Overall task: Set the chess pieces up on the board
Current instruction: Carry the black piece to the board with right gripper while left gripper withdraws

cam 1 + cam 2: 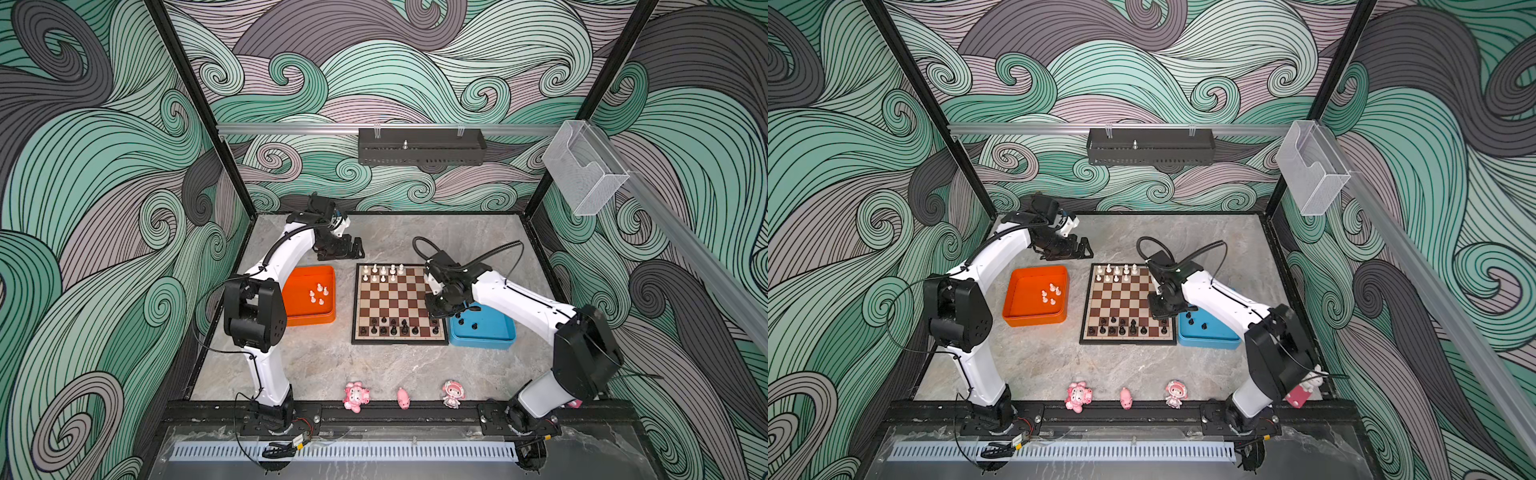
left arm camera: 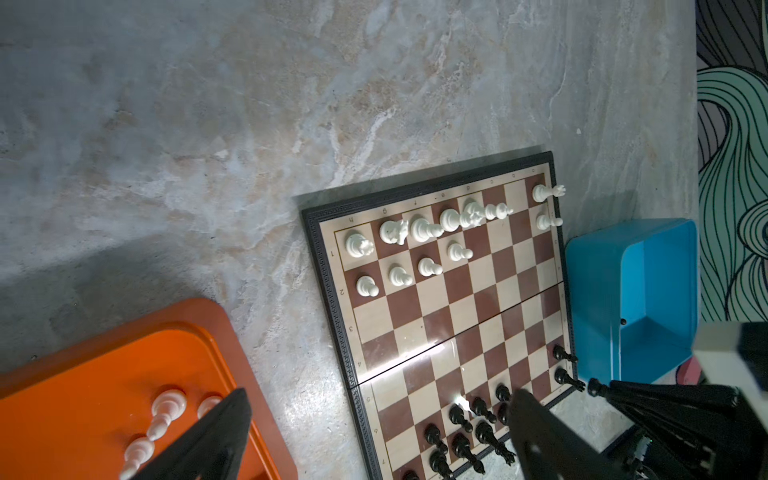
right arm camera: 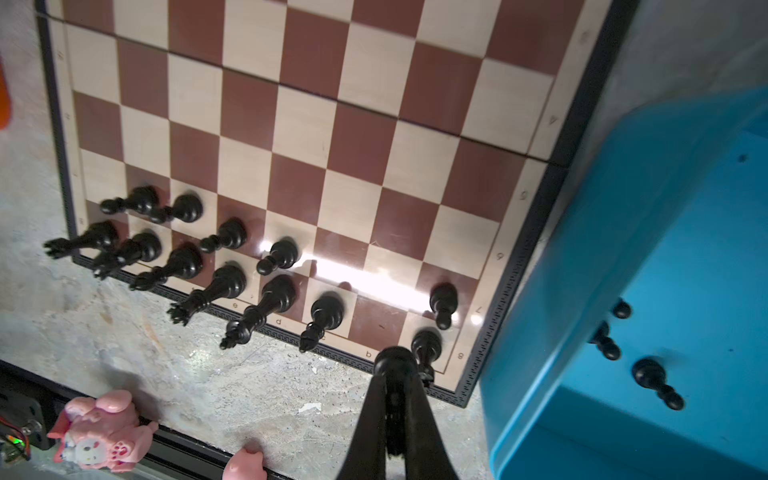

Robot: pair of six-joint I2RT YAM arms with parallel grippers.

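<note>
Right wrist view: held black piece point(image 3: 395, 358) sits low centre of frame, clamped between the closed jaws of the right gripper point(image 3: 395, 374), over the board point(image 3: 299, 137) edge row and just beside a standing corner piece. Cannot tell whether it touches the square.

Black pieces point(image 3: 224, 286) stand in two partly filled rows, lower left of frame.

In both top views the board lies mid-frame on the table point(image 1: 316, 365). White pieces point(image 1: 382, 272) stand along its upper rows, black ones along its lower rows.

More white pieces lie loose in the orange tray point(image 1: 309, 320), left of the board. Three black ones are in the blue tray point(image 1: 486, 338), touching the board's lower right.

Left gripper point(image 1: 355, 248) hangs above the orange tray's upper right corner, jaws wide apart and holding nothing.

Pink figurines point(image 1: 356, 395) line the bottom edge.
</note>
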